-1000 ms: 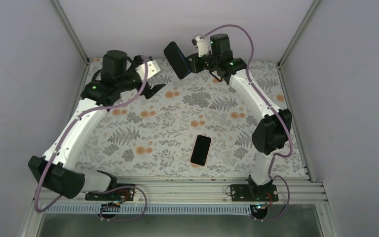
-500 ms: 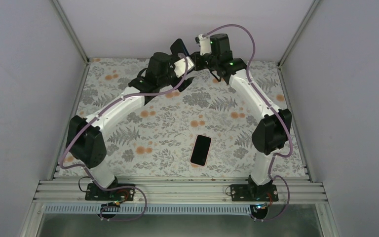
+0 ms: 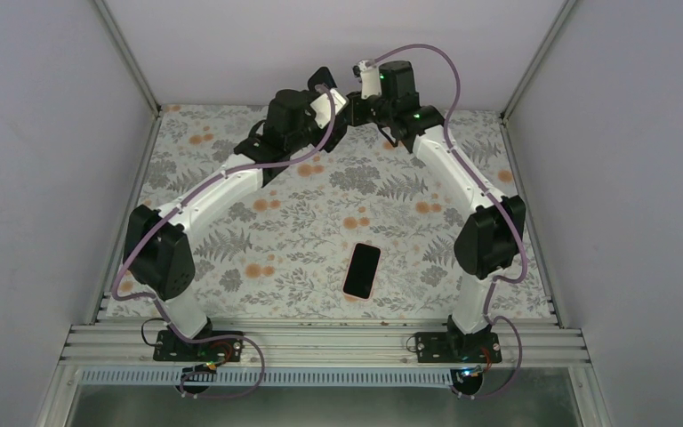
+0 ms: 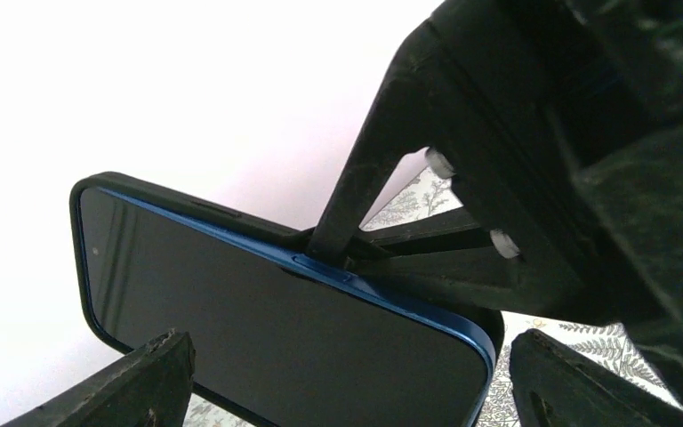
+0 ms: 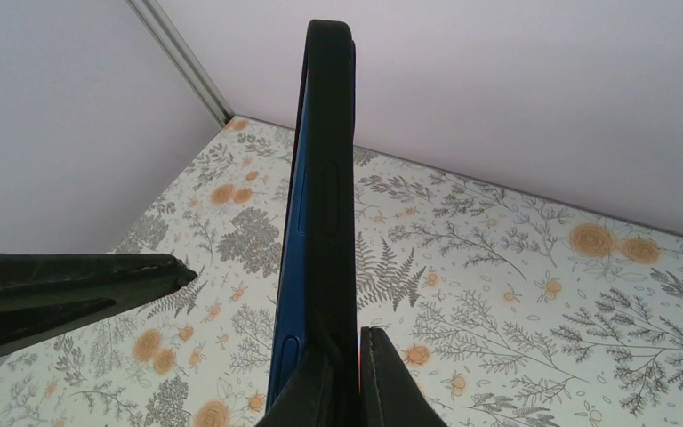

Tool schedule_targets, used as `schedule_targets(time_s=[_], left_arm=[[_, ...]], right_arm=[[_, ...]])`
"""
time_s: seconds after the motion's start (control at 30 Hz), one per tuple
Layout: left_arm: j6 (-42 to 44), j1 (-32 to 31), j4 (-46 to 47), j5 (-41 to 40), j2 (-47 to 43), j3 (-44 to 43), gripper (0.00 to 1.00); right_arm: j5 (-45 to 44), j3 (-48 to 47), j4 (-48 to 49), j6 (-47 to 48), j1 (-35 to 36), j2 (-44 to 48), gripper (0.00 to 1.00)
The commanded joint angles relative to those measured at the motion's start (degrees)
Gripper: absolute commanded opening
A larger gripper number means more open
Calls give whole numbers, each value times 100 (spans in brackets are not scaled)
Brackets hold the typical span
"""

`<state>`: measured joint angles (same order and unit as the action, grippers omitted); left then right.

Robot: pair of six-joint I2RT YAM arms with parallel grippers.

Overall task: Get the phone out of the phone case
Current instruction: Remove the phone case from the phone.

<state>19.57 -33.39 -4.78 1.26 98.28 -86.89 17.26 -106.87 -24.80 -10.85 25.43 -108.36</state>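
My right gripper (image 3: 352, 100) is raised at the back of the table and shut on the black phone case (image 5: 333, 160), which holds the blue phone (image 5: 286, 294). In the right wrist view, case and phone stand edge-on between my fingers (image 5: 389, 382). The phone's blue rim shows beside the case along its lower part. My left gripper (image 4: 349, 349) is open, and its two fingertips (image 4: 156, 374) flank the phone's dark screen (image 4: 258, 338) without touching it. In the top view the left gripper (image 3: 336, 105) sits right against the held phone (image 3: 322, 82).
A second dark phone with a pinkish edge (image 3: 362, 269) lies flat on the floral mat (image 3: 258, 222), front centre. The enclosure's white back wall (image 3: 338, 36) is close behind both grippers. Metal frame posts stand at the back corners.
My left arm has moved a short way to the right, and its open gripper now sits around the phone. My right gripper has turned the phone slightly and stayed in place.
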Motion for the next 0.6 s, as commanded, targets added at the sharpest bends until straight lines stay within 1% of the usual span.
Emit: schedule_targets(time_s=[0.0, 0.1, 0.2, 0.3, 0.37, 0.47, 0.53, 0.57], left_arm=[[-175, 6, 220, -378, 118, -145, 86], [-170, 8, 270, -555, 173, -121, 84], [-217, 1, 220, -898, 274, -178, 82], [-249, -81, 514, -1542, 234, 41, 81], [-191, -211, 944, -2312, 173, 299, 81], [-52, -298, 1755, -3214, 36, 689, 80], [218, -306, 2506, -3657, -104, 1002, 77], [445, -306, 3126, -3871, -155, 1159, 75]], right_arm=[[77, -44, 593, -149, 23, 242, 3], [75, -73, 575, -174, 21, 251, 3], [125, -63, 564, -223, 23, 283, 3], [238, -70, 530, -350, 19, 309, 3], [357, -94, 489, -455, 19, 310, 3], [585, -128, 403, -518, 23, 282, 4], [750, -94, 364, -519, 23, 304, 3], [877, -17, 391, -504, 23, 331, 3]])
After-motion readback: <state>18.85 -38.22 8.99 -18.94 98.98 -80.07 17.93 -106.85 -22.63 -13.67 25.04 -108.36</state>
